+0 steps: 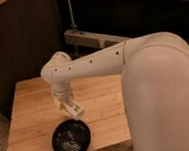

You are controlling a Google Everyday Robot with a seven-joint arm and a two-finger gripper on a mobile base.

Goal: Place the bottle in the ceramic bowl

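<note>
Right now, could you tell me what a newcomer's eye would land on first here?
The huge white arm fills the right side and reaches left over the wooden table. Its gripper holds the bottle just behind the ceramic bowl, which sits at the table's near edge.

Likely an office kitchenette or workroom: pale plank-wood tabletop point(34, 113), dark panelled wall point(19, 42), grey metal shelf rail point(92, 39) behind. Gripper point(69, 105) raised over the wood's middle.

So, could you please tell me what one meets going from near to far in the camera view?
Glossy black ceramic bowl → small white plastic bottle held by the white claw over the light wooden table → grey metal rail behind the table.
</note>
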